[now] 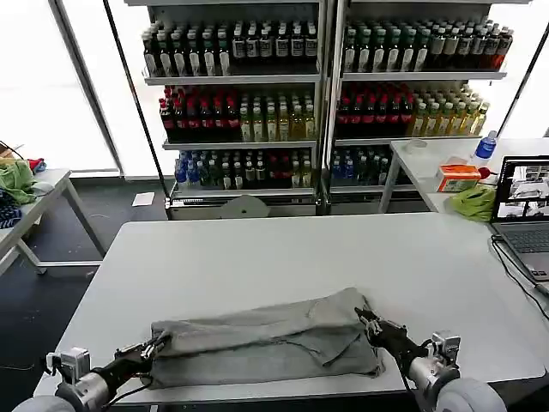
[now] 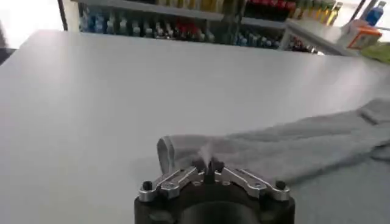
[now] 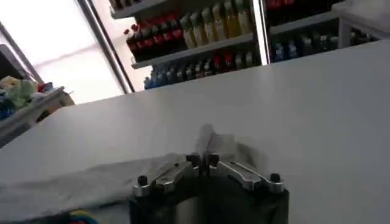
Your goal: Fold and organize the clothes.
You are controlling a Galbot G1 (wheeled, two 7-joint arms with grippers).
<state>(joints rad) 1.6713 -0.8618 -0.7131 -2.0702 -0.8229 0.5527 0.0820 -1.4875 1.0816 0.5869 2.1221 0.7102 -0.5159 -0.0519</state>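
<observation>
Visibly both pincers clenched on the grey shirt (image 1: pixel 266 342): left pincer (image 1: pixel 156 342) at one end, right pincer (image 1: pixel 367 322) opposite.

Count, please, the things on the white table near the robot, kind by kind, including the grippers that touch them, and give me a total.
Grey shirt, lying folded lengthwise on the table: 1
Grippers, the left gripper and the right gripper, each with jaws shut on one end of the shirt: 2
Total: 3
</observation>
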